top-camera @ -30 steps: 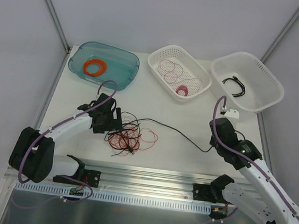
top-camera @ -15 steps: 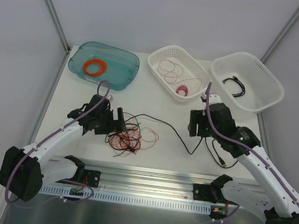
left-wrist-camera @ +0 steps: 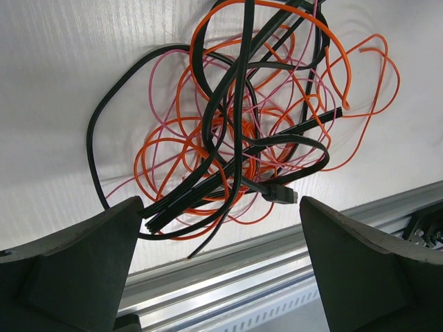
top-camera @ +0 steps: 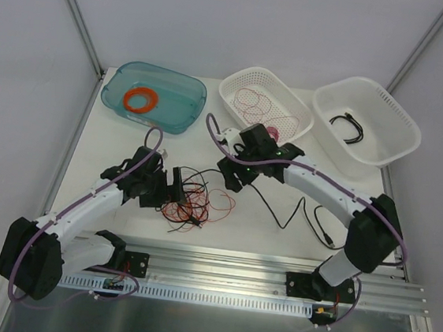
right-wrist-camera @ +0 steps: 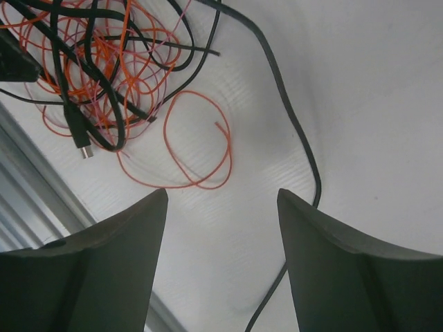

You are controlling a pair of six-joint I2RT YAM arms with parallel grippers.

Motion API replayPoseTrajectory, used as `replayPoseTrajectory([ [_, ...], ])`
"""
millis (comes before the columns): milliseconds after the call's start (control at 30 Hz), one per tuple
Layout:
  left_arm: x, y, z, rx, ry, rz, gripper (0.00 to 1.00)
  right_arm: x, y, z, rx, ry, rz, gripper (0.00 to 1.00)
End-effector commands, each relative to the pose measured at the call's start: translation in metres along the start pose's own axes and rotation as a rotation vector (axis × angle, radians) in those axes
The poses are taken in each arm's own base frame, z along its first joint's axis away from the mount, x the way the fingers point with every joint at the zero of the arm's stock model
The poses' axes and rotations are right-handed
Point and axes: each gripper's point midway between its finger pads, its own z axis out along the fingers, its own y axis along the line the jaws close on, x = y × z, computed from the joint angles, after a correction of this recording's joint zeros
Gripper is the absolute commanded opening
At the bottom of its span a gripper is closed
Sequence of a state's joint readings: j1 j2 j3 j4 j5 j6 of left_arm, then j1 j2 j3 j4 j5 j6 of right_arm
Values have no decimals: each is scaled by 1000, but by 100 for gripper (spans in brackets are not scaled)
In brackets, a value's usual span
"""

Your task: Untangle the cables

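The cables [left-wrist-camera: 235, 138] lie in one messy heap on the worktop [top-camera: 101, 137]. Your left fingers [left-wrist-camera: 69, 270] and right fingers [right-wrist-camera: 90, 270] are both wide apart, holding nothing. Pinch just one loose orange end [right-wrist-camera: 217, 125] and pull slowly away from the heap.

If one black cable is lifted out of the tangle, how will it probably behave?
Probably floppy: the black cable lies in loose curves, so it should sag when lifted. It weaves through the orange wires, so it would likely drag them along. Its plug may catch on a loop.
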State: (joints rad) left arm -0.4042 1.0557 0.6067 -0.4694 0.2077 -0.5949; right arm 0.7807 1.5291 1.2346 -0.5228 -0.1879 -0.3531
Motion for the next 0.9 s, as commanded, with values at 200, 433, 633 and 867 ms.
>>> replayPoseTrajectory([
  [200,13,6,6,-17,58,-35,97,-42,-22,81,-47,38,-201,67],
  [433,12,9,10,-38,66,-39,96,-35,-35,122,-27,76,-195,60],
  [633,11,8,14,-46,80,-42,96,-34,-37,123,-21,73,-187,32],
  [867,5,3,11,-33,60,-42,96,-59,-33,59,49,-39,-172,1],
])
